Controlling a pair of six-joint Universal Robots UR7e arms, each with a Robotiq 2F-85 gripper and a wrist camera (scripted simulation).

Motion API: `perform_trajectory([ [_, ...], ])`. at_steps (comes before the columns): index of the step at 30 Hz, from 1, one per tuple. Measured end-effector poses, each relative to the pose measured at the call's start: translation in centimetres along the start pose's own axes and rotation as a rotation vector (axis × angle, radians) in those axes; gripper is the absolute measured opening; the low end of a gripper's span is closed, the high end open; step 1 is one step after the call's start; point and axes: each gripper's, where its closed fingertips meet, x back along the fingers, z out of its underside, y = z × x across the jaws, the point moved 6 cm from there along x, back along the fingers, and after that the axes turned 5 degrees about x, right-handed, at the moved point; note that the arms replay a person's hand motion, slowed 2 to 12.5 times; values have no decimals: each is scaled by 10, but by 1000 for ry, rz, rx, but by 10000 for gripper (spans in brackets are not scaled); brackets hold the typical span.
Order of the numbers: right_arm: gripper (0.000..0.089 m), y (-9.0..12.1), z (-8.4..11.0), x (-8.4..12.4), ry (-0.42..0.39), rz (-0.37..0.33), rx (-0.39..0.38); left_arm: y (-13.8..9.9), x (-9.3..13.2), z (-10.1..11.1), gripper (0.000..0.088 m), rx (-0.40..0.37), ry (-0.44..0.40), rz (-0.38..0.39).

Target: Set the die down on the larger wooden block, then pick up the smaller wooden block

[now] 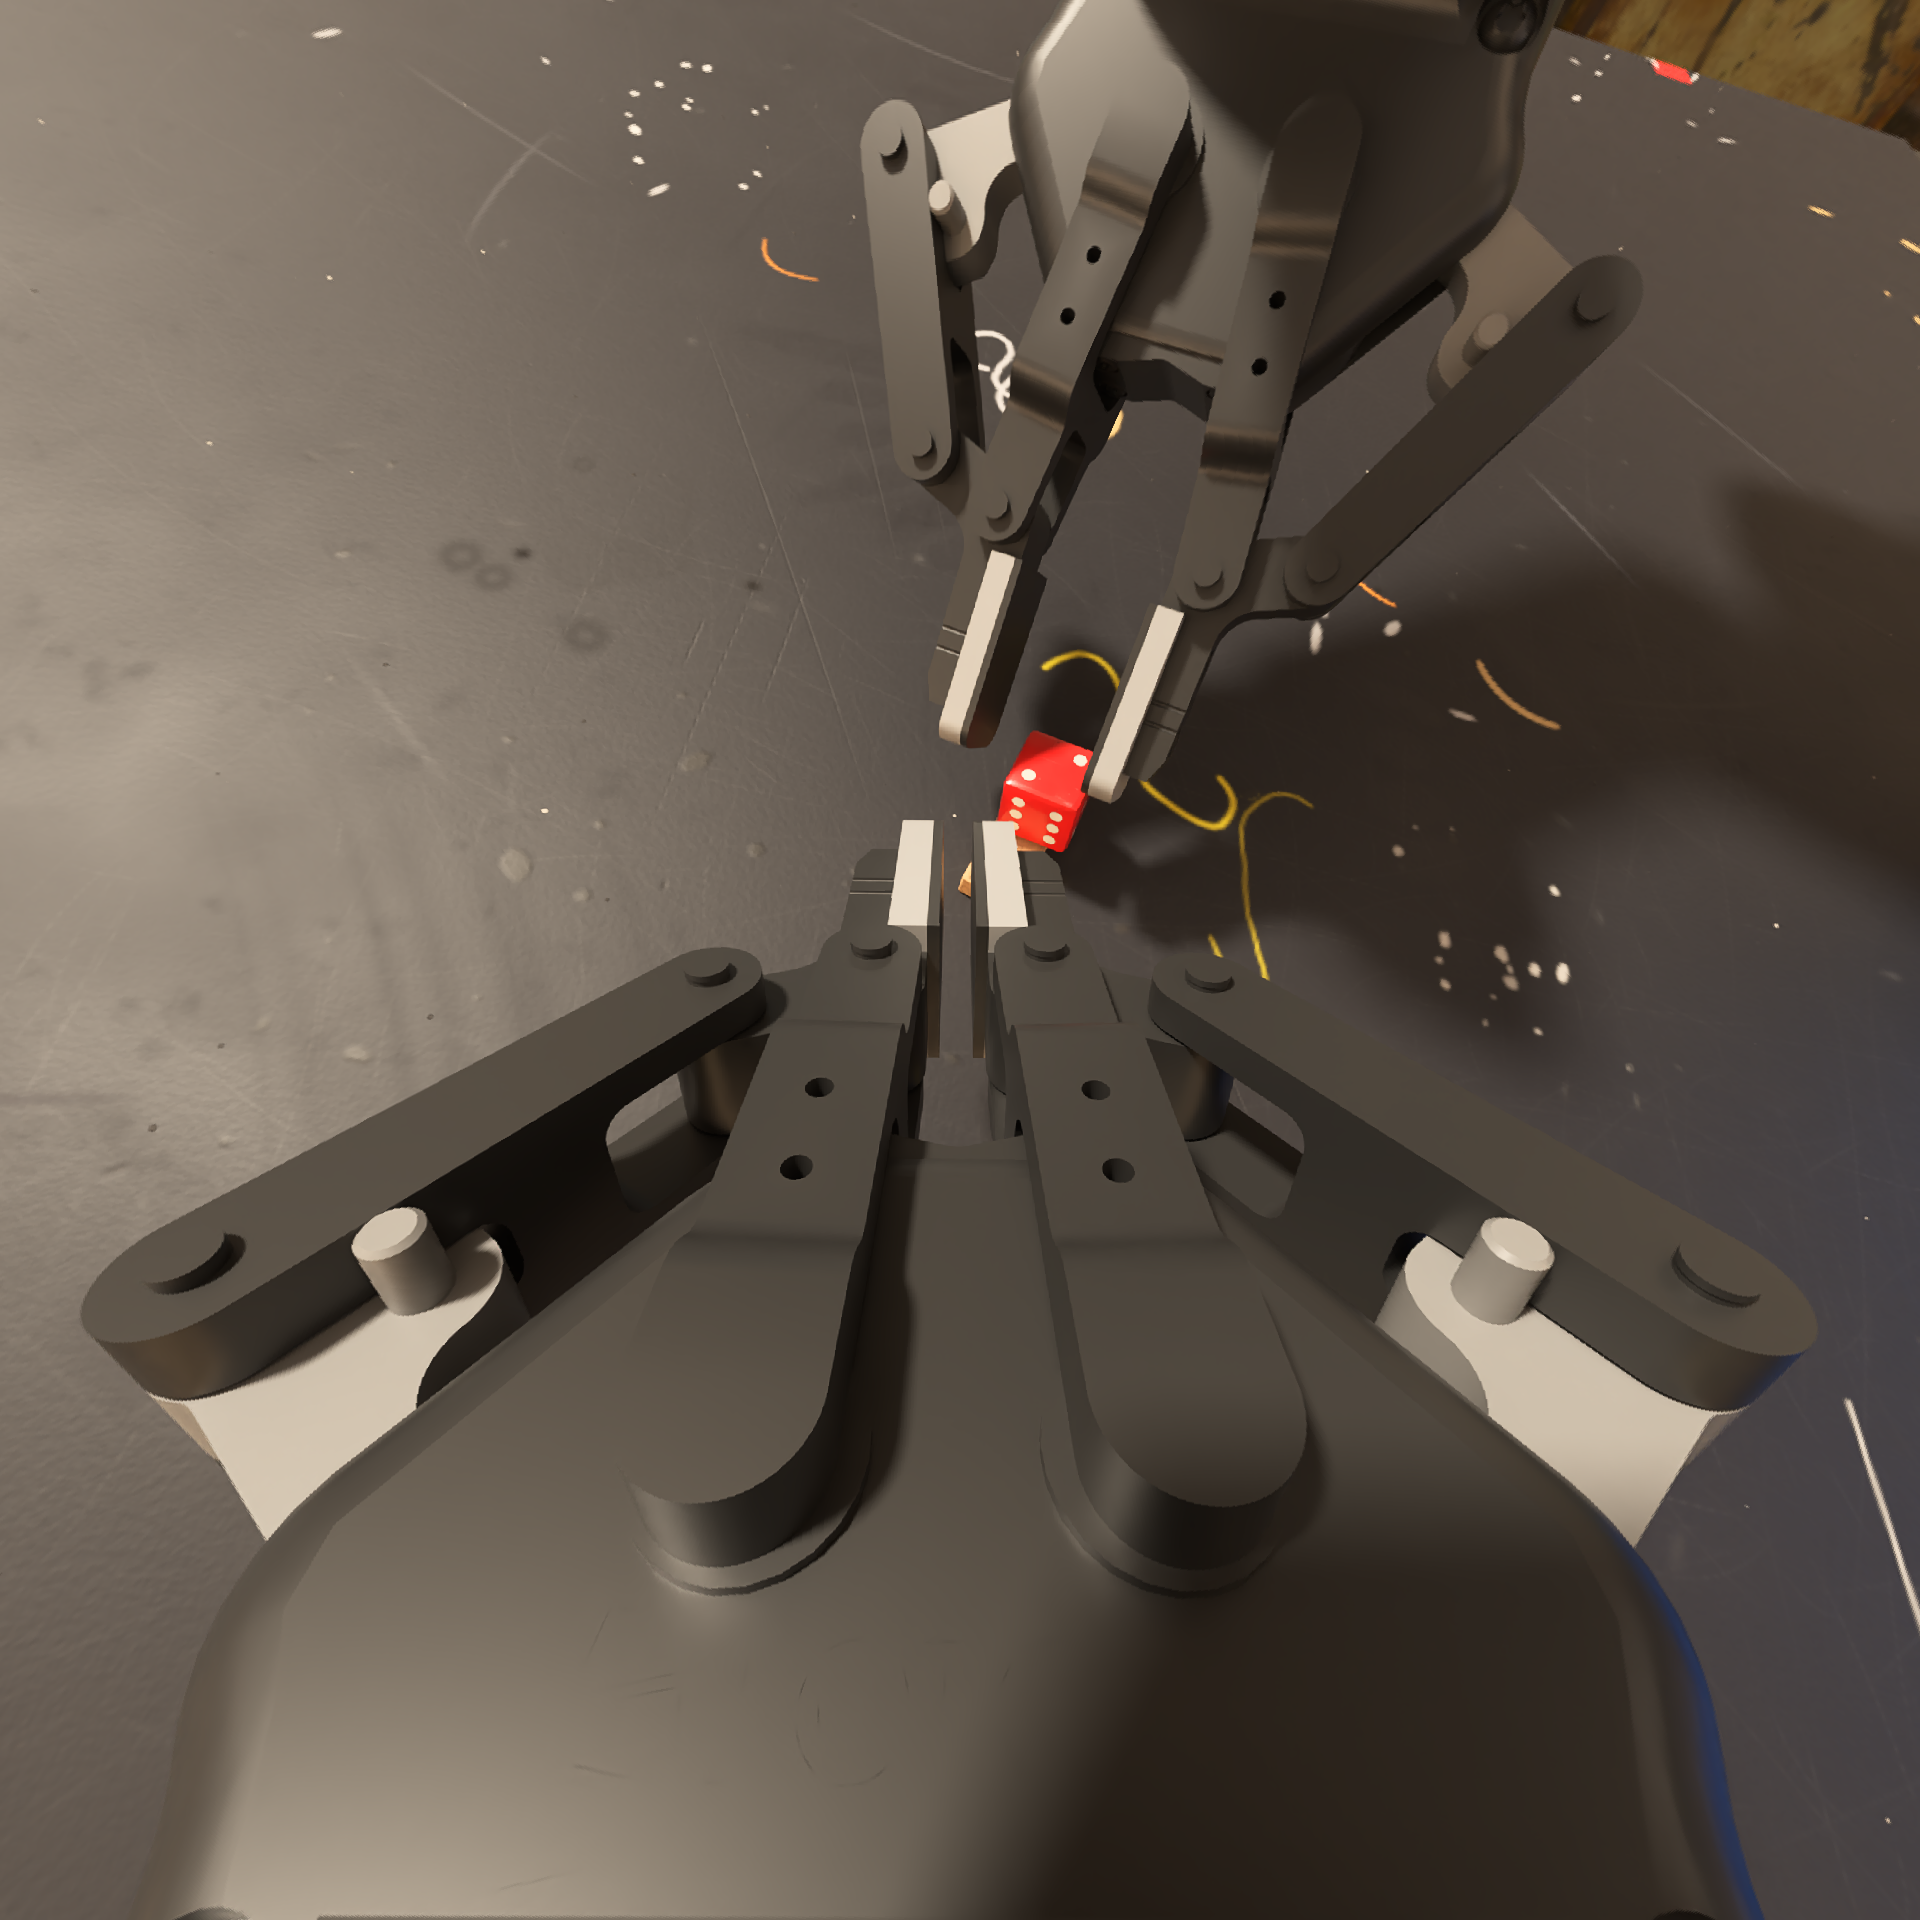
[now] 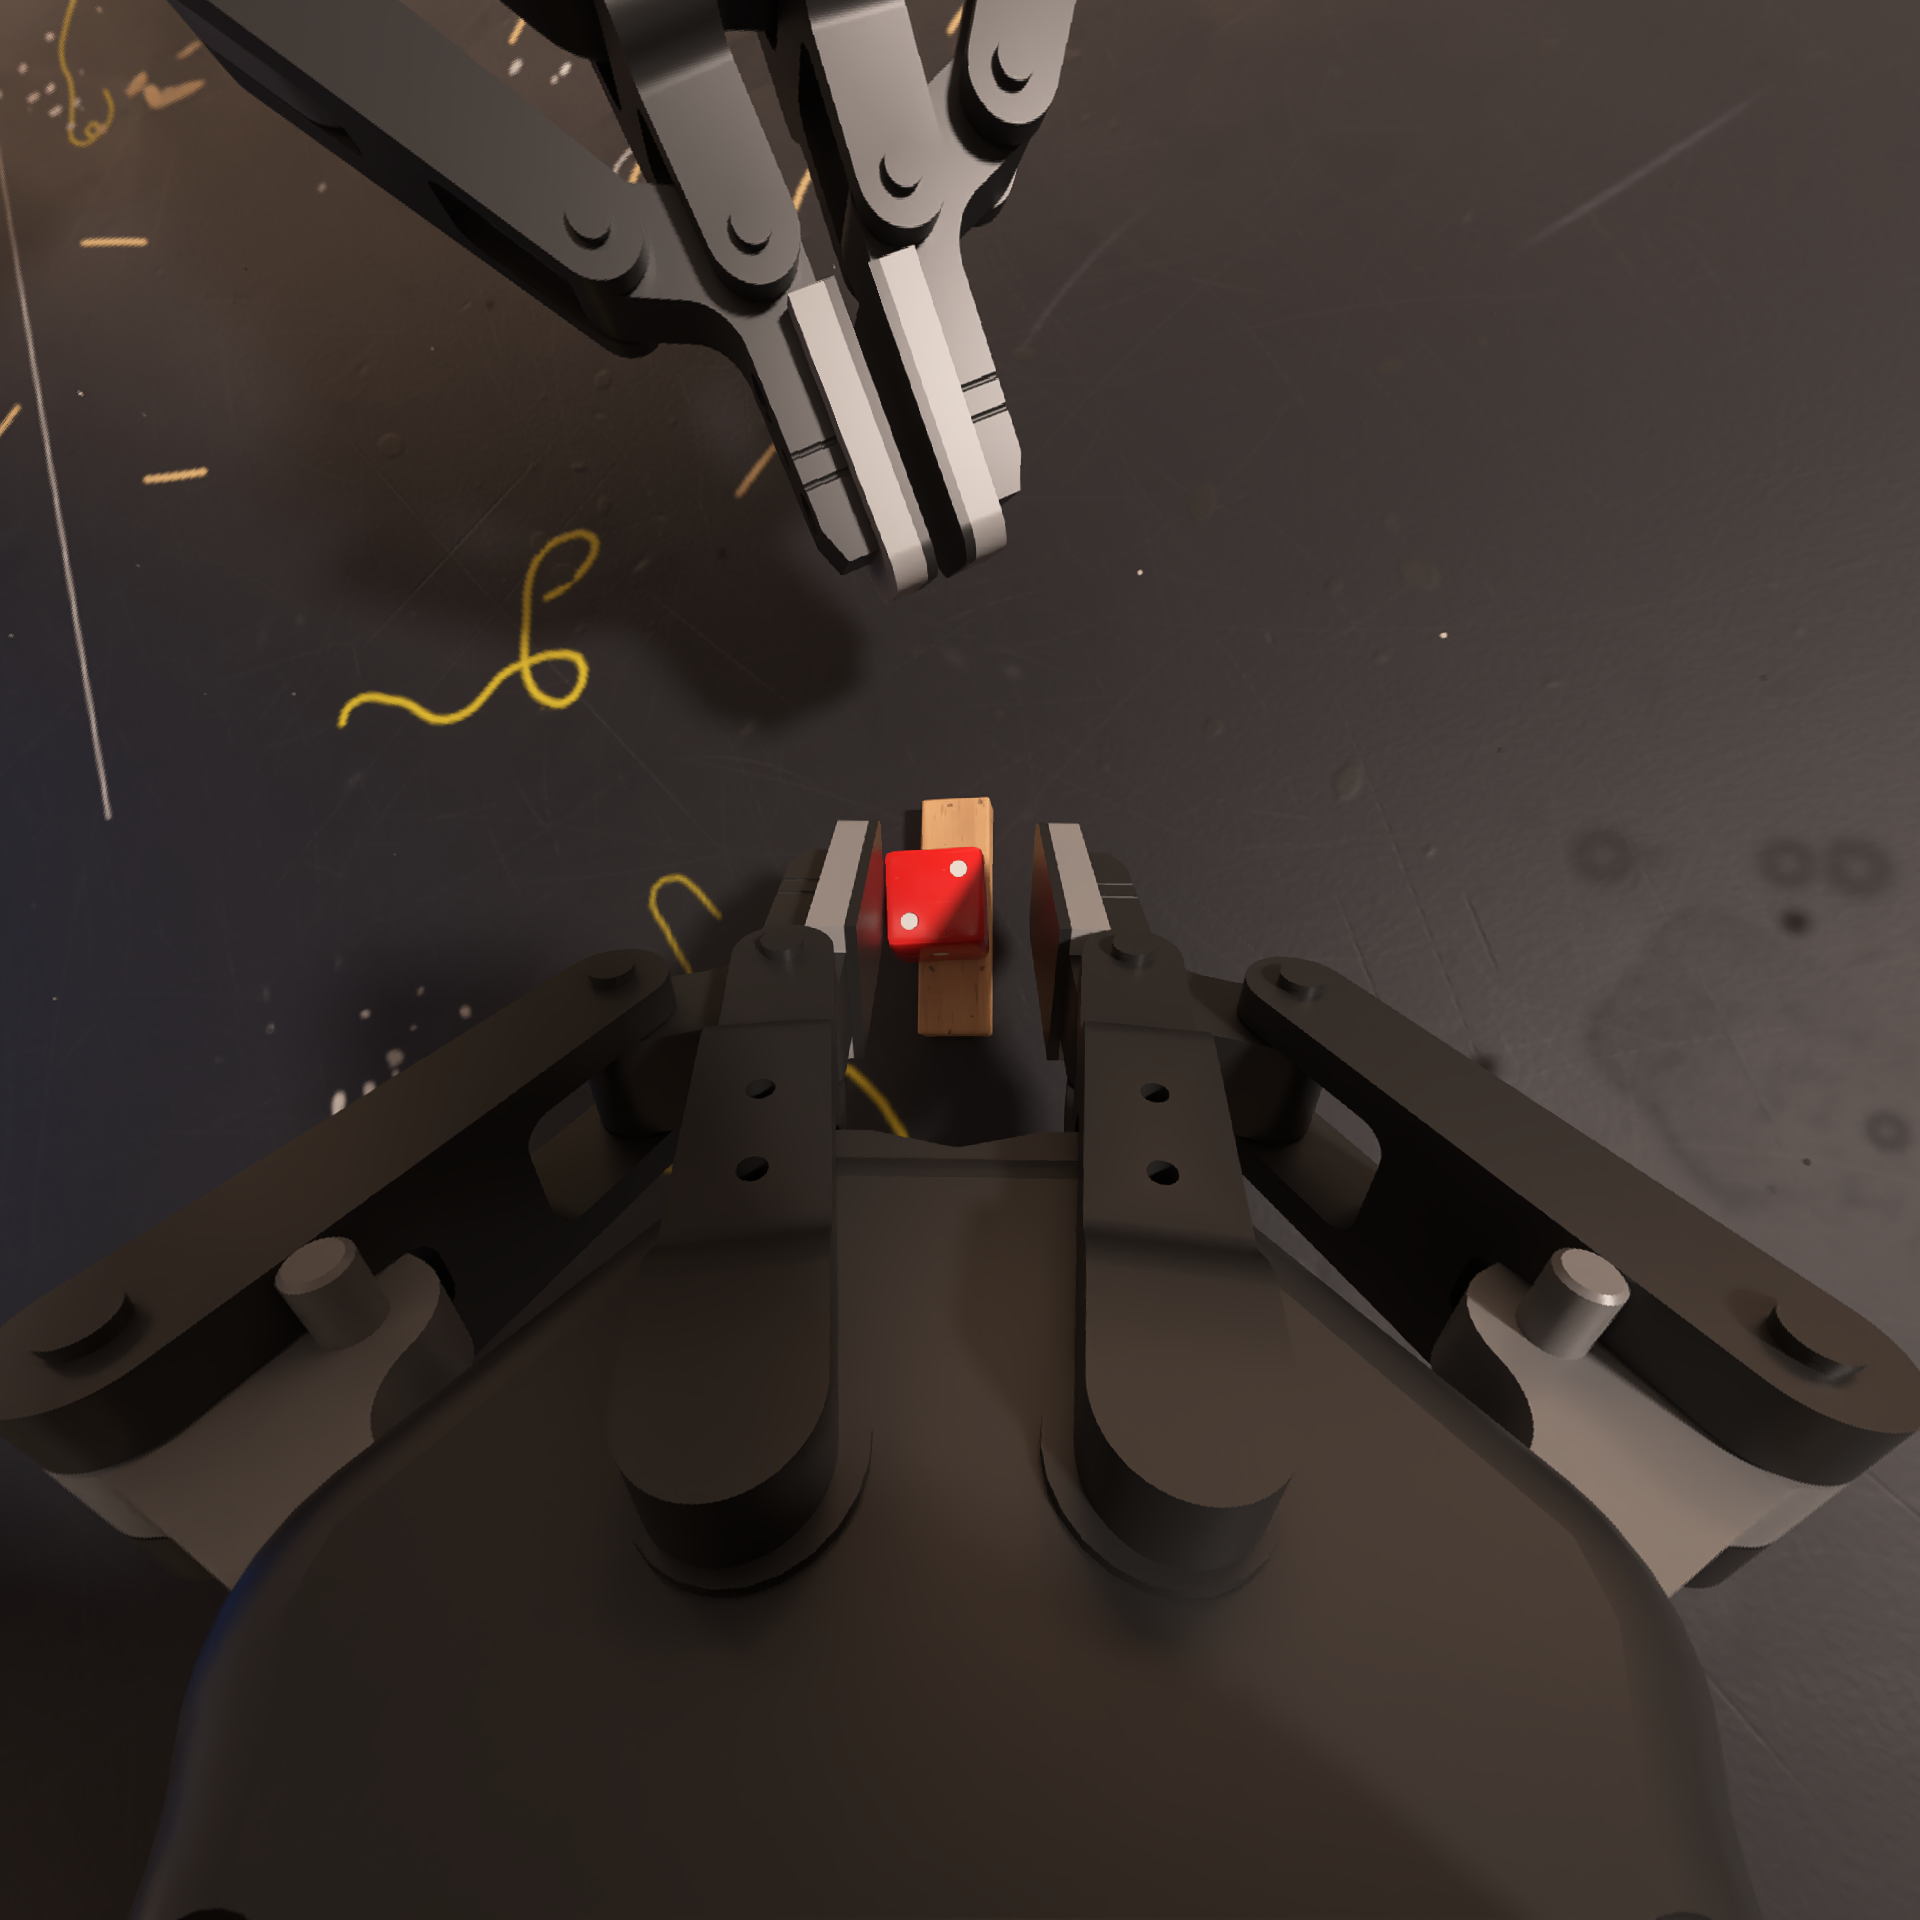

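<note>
The red die (image 2: 932, 899) rests on a light wooden block (image 2: 956, 997) that lies on the dark table. My right gripper (image 2: 958, 831) is open, with one finger on each side of the die and a gap to each. In the left wrist view it (image 1: 1039, 764) reaches down from the top over the die (image 1: 1044, 795). My left gripper (image 1: 956, 831) is nearly shut and hovers just short of the die. A sliver of wood (image 1: 966, 881) shows in its narrow gap; I cannot tell whether it is held. It also shows in the right wrist view (image 2: 920, 571), above the table. No second block is clearly visible.
The dark table top (image 2: 1455, 520) is scratched, with yellow scribbles (image 2: 488, 675) and orange marks (image 1: 1517, 701). A wooden edge and a small red thing (image 1: 1673, 71) show at the far right corner. The two grippers face each other closely over the block.
</note>
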Motion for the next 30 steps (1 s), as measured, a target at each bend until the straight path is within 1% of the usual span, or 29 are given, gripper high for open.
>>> perform_trajectory([
  [5, 271, -1, -3, 10, -43, 4, -2, 0, 5, -4, 51, 1, -20, -8],
  [11, 277, -7, -8, 27, -132, 22, -20, -2, 12, -11, 69, -2, -53, -13],
  [18, 307, -20, -13, 48, -262, 86, -56, -9, 26, -21, 134, -20, -97, -13],
  [20, 318, -24, -13, 53, -300, 103, -73, -12, 31, -24, 165, -28, -112, -12],
  [24, 339, -32, -14, 61, -374, 133, -109, -17, 42, -30, 253, -51, -154, -8],
  [26, 346, -36, -14, 65, -411, 159, -121, -20, 49, -32, 307, -63, -180, -9],
  [30, 366, -43, -12, 72, -467, 212, -143, -25, 64, -32, 452, -63, -227, -12],
])
